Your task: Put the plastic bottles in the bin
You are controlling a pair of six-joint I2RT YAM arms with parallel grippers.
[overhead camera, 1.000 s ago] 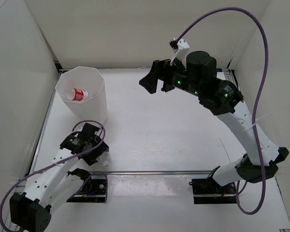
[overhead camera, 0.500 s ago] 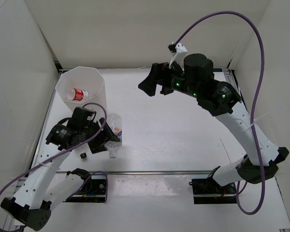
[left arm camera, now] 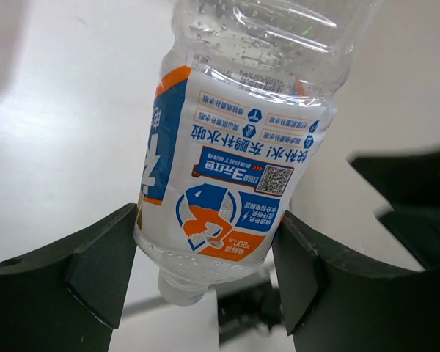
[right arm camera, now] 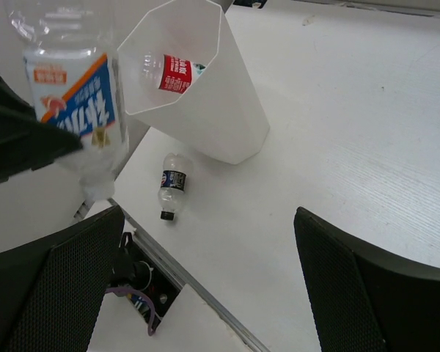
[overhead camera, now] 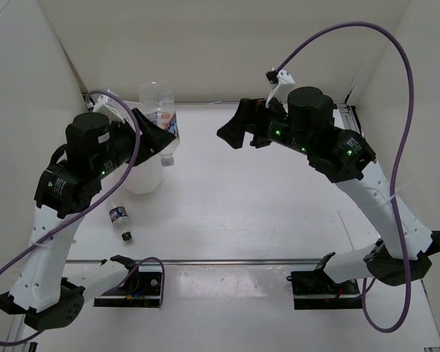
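Bottle held up in the air beside the bin.

One blue and orange bottle (left arm camera: 227, 169) is upside down, squeezed tight between the two fingers of the left gripper (left arm camera: 202, 253), up high and close to the white bin (right arm camera: 227, 125). A red bottle (right arm camera: 174, 73) lies inside the bin. A little bottle (overhead camera: 118, 218) with a dark cap lies on the table (overhead camera: 264, 213) just beside the bin. The right gripper (right arm camera: 207, 220) hangs over the table with its fingers spread wide and nothing in them.
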